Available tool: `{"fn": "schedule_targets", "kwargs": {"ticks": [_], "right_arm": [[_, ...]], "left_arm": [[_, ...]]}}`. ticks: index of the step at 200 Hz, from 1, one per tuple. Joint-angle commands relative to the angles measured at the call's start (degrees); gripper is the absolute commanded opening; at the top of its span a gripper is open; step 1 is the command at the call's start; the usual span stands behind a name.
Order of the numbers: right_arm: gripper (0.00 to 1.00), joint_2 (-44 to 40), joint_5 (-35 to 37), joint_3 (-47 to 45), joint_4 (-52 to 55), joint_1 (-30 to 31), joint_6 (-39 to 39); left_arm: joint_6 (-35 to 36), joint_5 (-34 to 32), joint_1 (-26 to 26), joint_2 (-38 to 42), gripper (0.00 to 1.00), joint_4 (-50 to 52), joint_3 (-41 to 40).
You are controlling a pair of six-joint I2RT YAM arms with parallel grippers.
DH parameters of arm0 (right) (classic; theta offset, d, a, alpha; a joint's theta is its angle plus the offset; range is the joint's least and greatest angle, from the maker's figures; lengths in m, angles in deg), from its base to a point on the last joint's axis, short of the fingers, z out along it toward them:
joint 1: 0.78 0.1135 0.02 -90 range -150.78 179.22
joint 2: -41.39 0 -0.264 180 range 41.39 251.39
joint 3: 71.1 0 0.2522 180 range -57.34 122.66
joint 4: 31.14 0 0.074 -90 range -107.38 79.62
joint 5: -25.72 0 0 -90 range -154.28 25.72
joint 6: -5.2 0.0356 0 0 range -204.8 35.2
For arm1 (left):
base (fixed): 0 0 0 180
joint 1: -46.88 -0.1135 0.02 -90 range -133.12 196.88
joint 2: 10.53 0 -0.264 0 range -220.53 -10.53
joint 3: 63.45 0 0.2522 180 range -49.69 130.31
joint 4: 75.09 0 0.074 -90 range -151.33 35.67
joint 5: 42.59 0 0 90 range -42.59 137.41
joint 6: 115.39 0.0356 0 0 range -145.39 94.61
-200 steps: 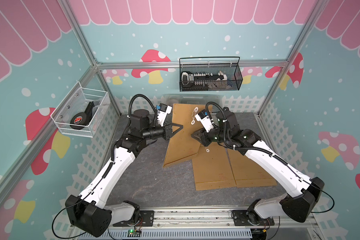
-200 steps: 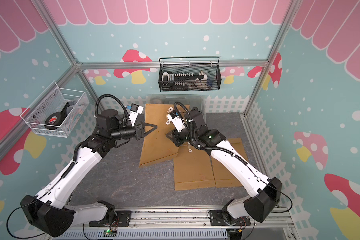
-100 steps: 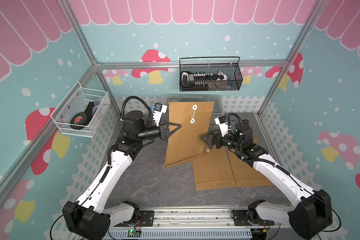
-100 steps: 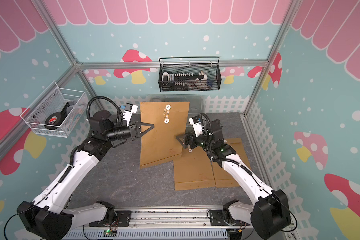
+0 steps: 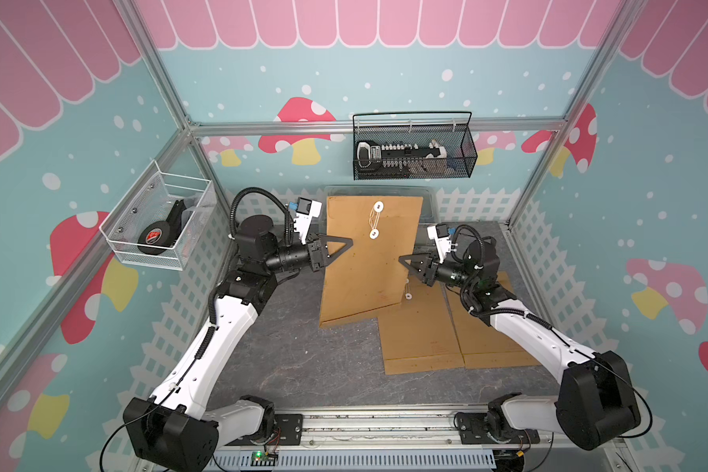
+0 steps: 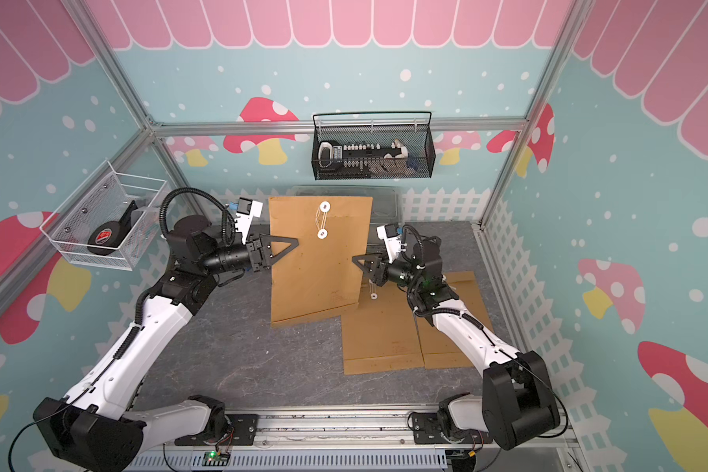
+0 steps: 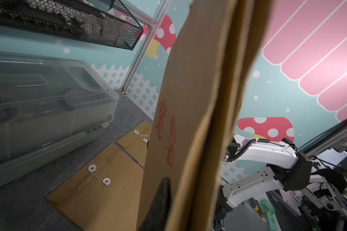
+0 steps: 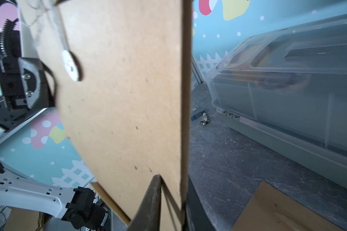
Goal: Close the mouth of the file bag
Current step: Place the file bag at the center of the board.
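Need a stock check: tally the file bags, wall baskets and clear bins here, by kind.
File bags: 3, one upright, two flat
Wall baskets: 2, black and white
Clear bin: 1
Total: 6

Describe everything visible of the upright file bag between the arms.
The file bag is brown kraft paper, held upright and tilted, its lower edge in the air above the grey mat. Near the top, string winds between two white discs. Red characters mark its back. The right gripper pinches one side edge; the left gripper meets the other.
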Motion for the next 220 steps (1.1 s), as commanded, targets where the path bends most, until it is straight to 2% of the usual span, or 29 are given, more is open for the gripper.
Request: {"fn": "schedule_targets", "kwargs": {"ticks": [1, 14, 31, 52, 62, 75, 89, 116, 145, 171, 191, 209, 220], "right_arm": [[0.01, 0.35, -1.72, -1.90, -4.74, 0.31, 5.60], [0.00, 0.69, -1.41, -3.47, -3.84, 0.76, 7.57], [0.00, 0.61, 0.81, -6.10, -1.41, 3.85, 9.45], [0.00, 1.45, 9.48, -8.30, 7.25, 10.35, 10.42], [0.00, 3.11, 12.28, -9.30, 7.80, 13.19, 13.19], [0.00, 6.83, 15.90, -9.25, 7.85, 16.17, 16.43], [0.00, 11.84, 20.45, -6.60, 9.88, 17.52, 18.57], [0.00, 22.62, 26.47, 7.19, 23.46, 18.52, 17.62], [0.00, 32.13, 26.25, 21.56, 35.55, 20.47, 11.51], [0.00, 37.53, 26.25, 25.22, 40.62, 20.62, 8.70], [0.00, 40.00, 23.04, 26.51, 42.93, 20.94, 7.06], [0.00, 41.23, 23.85, 28.07, 46.06, 20.89, 5.05], [0.19, 40.70, 25.37, 29.10, 48.72, 20.95, 3.62]], "left_arm": [[-2.23, -5.05, -2.96, 0.21, 0.31, 0.01, -3.06], [-2.86, -8.07, -5.19, 1.48, 0.41, 1.93, -5.43], [-2.95, -13.89, -7.73, 5.20, 0.47, 6.26, -9.84], [-1.19, -29.31, -11.30, 12.08, 0.56, 15.78, -15.00], [-0.80, -33.80, -13.45, 14.68, 0.58, 17.84, -17.27], [-0.61, -37.12, -14.76, 16.51, 0.59, 19.15, -18.35], [-0.60, -37.31, -14.69, 16.87, 0.59, 19.65, -18.17], [1.42, -40.49, -11.10, 16.76, 0.59, 19.83, -17.57], [4.75, -46.79, -3.42, 14.84, 0.59, 19.97, -16.01], [4.43, -49.51, 1.03, 12.99, 0.59, 17.56, -16.20], [3.71, -49.93, 2.21, 12.29, 0.59, 15.52, -16.52], [3.54, -50.70, 3.13, 11.68, 0.59, 14.59, -16.26], [3.46, -51.29, 3.41, 11.62, 0.59, 14.39, -16.22]]}}
